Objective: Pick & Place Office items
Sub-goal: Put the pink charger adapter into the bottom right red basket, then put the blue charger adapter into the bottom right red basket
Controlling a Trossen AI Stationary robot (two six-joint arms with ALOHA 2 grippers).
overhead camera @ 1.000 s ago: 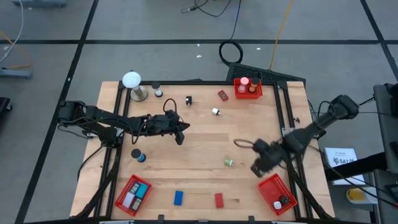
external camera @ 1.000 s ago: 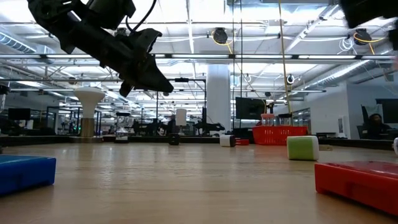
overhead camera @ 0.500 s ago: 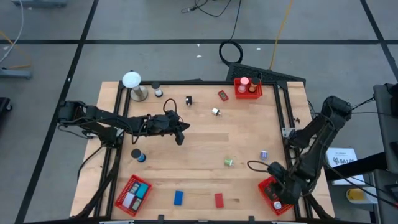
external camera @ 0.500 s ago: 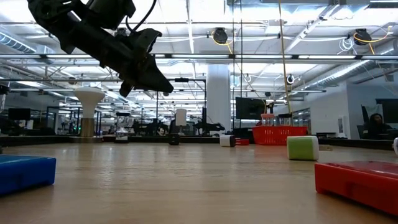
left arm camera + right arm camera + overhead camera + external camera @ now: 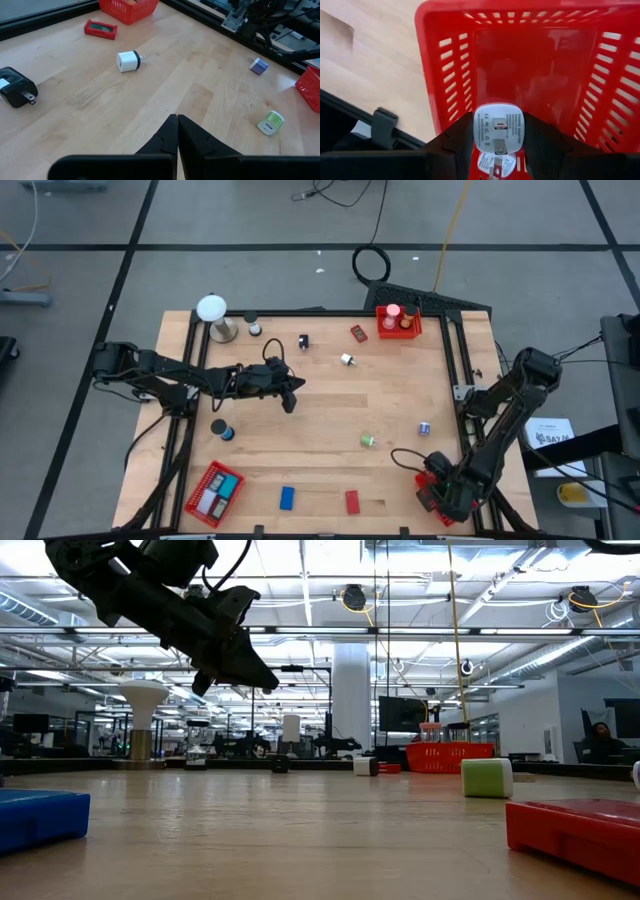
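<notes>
Wooden table (image 5: 320,405), scattered office items. Red basket (image 5: 445,50) at near right corner: right gripper (image 5: 496,131) above it, pinching white power adapter (image 5: 496,125). Left gripper (image 5: 290,395) mid-table, fingers pressed together, empty.

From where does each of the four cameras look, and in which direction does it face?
High: above, straight down on the table; both arms show.
Low: at table height, looking level; left gripper overhead.
Left wrist: past its shut fingers toward the green power adapter, also in the high view.
Right wrist: down into a red basket, its gripper holding a white power adapter.
</notes>
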